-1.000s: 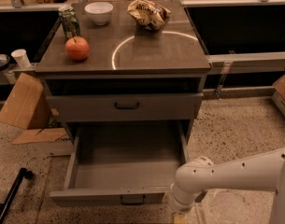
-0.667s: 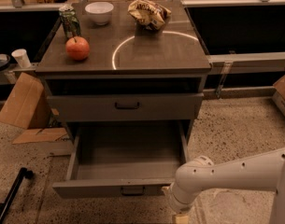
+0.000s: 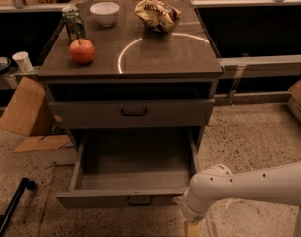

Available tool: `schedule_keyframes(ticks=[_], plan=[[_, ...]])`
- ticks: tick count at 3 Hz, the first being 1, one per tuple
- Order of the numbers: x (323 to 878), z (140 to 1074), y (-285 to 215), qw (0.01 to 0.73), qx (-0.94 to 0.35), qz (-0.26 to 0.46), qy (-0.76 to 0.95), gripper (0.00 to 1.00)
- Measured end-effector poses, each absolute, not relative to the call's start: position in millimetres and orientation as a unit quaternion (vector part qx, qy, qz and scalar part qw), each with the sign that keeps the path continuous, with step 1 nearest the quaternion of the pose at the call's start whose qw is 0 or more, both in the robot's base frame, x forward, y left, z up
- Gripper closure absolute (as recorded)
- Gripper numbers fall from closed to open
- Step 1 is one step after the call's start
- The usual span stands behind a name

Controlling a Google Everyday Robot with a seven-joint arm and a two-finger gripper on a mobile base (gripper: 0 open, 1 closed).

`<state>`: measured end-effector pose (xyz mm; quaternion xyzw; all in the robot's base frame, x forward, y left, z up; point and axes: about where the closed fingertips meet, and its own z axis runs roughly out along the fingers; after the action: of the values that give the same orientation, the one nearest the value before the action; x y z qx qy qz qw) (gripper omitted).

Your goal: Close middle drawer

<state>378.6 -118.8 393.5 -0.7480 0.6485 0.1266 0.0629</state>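
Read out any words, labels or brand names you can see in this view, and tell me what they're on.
Green can: printing, too blurred to read.
Crumpled snack bag: printing, too blurred to read.
Middle drawer front: no label.
No other text shows; the tool, at the bottom edge just right of that drawer front, shows no marking.

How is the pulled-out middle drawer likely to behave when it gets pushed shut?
The middle drawer looks empty, so it is probably light and slides easily. Its grey box seems rigid and unlikely to flex. The gripper sits low beside one front corner, so an off-centre push might make the drawer bind slightly.
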Motion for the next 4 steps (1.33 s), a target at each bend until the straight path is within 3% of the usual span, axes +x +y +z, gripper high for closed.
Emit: schedule_keyframes(ticks=[3, 4], plan=[[451.5, 384.0, -138.7, 0.122, -0.736, 0.077, 0.661, 0.89], [468.9, 379.1, -130.7, 0.122, -0.741, 0.068, 0.657, 1.0]])
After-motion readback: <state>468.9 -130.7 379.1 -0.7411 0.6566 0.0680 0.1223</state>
